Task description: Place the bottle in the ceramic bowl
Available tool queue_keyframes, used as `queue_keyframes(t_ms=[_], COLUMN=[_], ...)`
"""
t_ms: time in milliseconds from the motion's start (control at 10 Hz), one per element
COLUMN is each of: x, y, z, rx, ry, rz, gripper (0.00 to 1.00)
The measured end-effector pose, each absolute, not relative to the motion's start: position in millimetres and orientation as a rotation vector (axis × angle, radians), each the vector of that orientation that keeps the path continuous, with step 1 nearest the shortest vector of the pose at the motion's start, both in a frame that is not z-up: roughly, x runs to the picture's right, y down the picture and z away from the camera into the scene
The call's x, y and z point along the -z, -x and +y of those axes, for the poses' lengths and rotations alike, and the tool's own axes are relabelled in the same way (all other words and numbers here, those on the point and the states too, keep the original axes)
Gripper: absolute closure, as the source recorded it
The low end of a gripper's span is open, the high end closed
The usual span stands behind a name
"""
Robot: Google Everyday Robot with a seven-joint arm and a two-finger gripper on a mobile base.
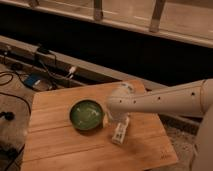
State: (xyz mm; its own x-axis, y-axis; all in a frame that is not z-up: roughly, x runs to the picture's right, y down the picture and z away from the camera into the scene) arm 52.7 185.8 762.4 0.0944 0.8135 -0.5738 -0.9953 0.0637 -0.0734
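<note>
Here, bottle [119,133] lying flat, long axis near-to-far, beside ceramic bowl [80,114], fingers [110,120] spread over its far end

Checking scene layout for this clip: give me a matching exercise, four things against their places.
1 bottle
2 ceramic bowl
3 hand
4 cables

A off the table, to its left
B lying on the table, right of the bowl
C just above the bottle's far end, beside the bowl
D green, standing left of the bottle

Pairs: 1-B, 2-D, 3-C, 4-A
</note>
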Motion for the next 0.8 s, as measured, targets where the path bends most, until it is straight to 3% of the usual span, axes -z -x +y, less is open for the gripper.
queue_keyframes(t_ms=[800], x=[-787.0], y=[-103.2], z=[191.9], rx=[-1.48], ry=[0.456], rz=[0.587], gripper=[0.35])
